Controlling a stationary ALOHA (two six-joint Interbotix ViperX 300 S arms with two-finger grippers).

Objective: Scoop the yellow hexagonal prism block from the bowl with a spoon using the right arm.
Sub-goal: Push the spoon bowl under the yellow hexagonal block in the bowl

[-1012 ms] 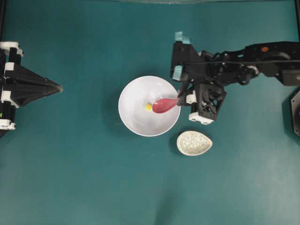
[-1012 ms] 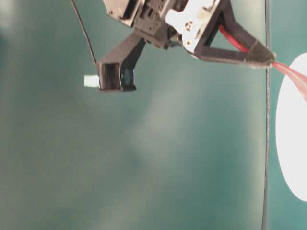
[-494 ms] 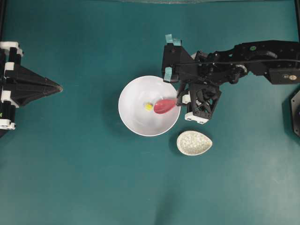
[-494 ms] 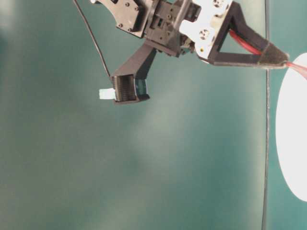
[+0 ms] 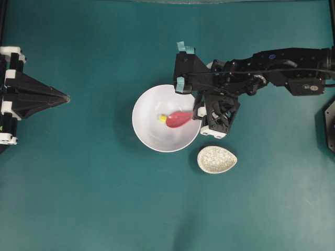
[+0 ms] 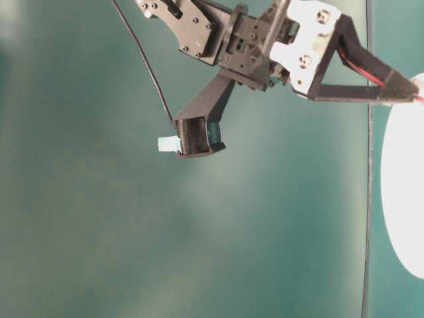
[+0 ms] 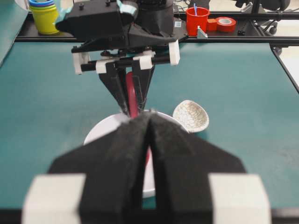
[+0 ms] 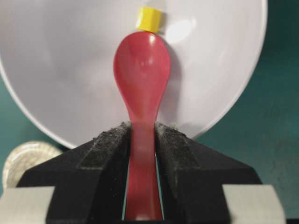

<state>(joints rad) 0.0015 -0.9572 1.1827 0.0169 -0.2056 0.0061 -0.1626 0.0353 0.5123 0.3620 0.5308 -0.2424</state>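
A glossy pink-red spoon (image 8: 141,79) sits pinched by its short straight handle between the padded jaws of the right gripper (image 8: 141,140). The pads look like rough black foam, with white fittings behind them. The spoon's long axis runs straight out from the gripper, and its deep oval scoop reaches into the bowl (image 5: 152,133), pointing toward the table's left edge in the overhead view. The bowl is round, plain white and smooth, and stands near the middle of the teal table (image 5: 104,198).

The block (image 8: 149,19), a tiny bright yellow six-sided piece, lies on the bowl's floor touching the tip of the scoop, not in it.

Just beside the bowl, toward the near right, rests a small speckled egg-shaped dish (image 5: 216,159) with a crackled glaze.

The left gripper (image 5: 62,98) rests well apart at the left edge, its black foam-faced jaws pressed together on nothing.

Bits of teal tape cling to the right arm (image 5: 282,65). No writing is readable anywhere.
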